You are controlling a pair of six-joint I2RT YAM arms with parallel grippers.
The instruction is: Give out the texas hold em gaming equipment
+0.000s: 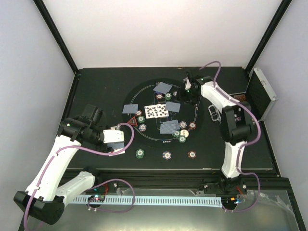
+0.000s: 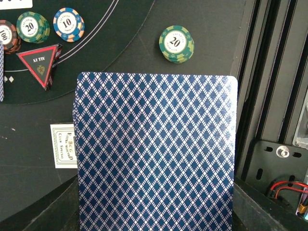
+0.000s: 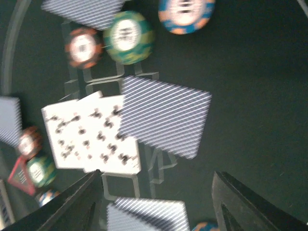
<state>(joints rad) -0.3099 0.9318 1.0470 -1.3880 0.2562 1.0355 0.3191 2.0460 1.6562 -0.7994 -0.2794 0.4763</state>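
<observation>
- Progress looks far along: a row of face-up cards [image 1: 156, 111] lies at the middle of the round black mat [image 1: 144, 94], with face-down hands [image 1: 162, 87] set at four spots around it.
- Chip stacks [image 1: 182, 135] sit beside those hands. The red triangle marker [image 1: 132, 121] lies at the mat's left, and the white button [image 1: 184, 133] sits at its lower right.
- Three outer chip stacks [image 1: 166, 155] stand on the worktop just off the mat's near edge. Whether that is their final place I cannot tell.
- Left jaws are clamped on the remaining deck [image 2: 156, 154], its blue back filling the wrist view, held near the marker.
- Right jaws stand apart with nothing between them, hovering over the face-down hand [image 3: 163, 120] just right of the face-up row.
- What seems left, by my judgement, is putting the deck down and any last tidying. The silver case [image 1: 262, 94] stands at the worktop's right edge.
</observation>
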